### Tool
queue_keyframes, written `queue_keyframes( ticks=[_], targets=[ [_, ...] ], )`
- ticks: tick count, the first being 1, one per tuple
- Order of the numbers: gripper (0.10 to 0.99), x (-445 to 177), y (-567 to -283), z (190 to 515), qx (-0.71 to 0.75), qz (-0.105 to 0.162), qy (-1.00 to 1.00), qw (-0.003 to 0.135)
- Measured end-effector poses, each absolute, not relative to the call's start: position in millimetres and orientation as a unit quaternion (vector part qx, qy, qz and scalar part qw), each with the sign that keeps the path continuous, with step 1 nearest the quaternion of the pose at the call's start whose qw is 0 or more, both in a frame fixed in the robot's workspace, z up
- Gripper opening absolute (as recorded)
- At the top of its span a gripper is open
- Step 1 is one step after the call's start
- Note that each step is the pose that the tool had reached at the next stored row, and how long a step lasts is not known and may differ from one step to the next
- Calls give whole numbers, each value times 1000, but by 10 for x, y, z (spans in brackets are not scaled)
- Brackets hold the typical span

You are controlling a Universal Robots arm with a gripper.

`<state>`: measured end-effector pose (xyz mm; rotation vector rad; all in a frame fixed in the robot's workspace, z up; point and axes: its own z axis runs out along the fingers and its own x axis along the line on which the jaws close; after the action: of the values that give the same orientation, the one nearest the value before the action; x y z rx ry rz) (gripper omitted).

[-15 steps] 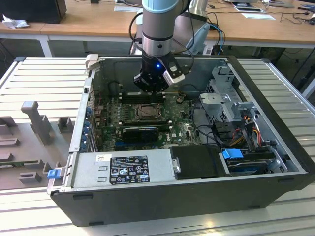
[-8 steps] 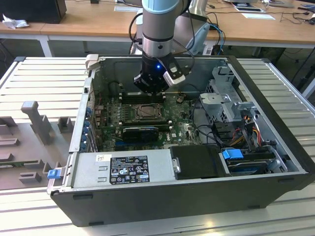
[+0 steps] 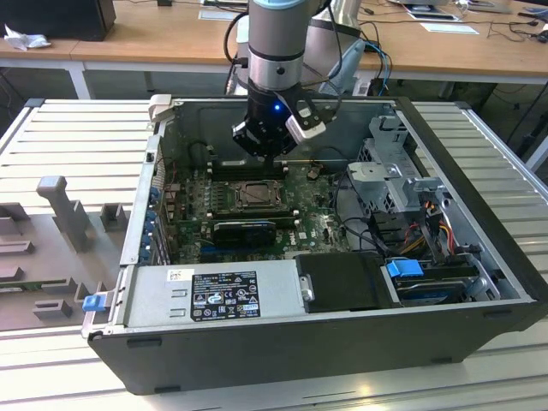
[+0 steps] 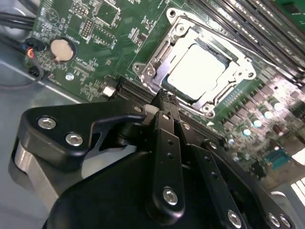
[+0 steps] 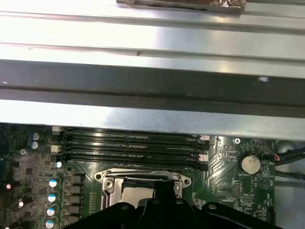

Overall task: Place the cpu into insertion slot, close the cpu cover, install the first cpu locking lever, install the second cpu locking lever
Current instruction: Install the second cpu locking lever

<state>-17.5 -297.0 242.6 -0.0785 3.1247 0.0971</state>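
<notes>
Claw [image 4: 164,98]: black metal fingers together, tips above socket edge.
Cpu [image 4: 196,67]: pale, smooth square, seated.
Cpu cover [image 4: 157,67]: grey frame, closed.
Counter [image 3: 51,128]: ribbed aluminium; computer case [image 3: 479,214] at 3 o'clock.

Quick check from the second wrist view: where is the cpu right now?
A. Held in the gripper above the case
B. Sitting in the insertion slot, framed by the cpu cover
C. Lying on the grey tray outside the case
B: the pale cpu lies flat inside the insertion slot, its top showing through the window of the cpu cover, with the gripper just beside the socket.
</notes>
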Motion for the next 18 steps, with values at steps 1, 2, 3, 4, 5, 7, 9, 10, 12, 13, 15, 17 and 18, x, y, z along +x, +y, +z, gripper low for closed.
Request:
queue_keyframes(
  ticks=[1,2,3,4,5,7,9,10,12,13,15,17,18],
  targets=[
    [106,-175,-2970,2454,-25,31,999,7],
    [106,-175,-2972,2475,-25,31,999,7],
    [106,-175,-2984,2476,-25,31,999,7],
    [106,-175,-3021,2476,-25,31,999,7],
    [106,-175,-3092,2476,-25,30,999,7],
    [106,-175,-3143,2476,-25,28,999,7],
    [106,-175,-3225,2476,-25,25,999,7],
    [106,-175,-3246,2475,-25,25,999,7],
    [106,-175,-3312,2467,-25,25,999,7],
    [106,-175,-3351,2460,-25,25,999,7],
    [106,-175,-3403,2435,-25,25,999,7],
    [106,-175,-3440,2410,-25,27,999,7],
    [106,-175,-3452,2402,-25,28,999,7]
  ],
)
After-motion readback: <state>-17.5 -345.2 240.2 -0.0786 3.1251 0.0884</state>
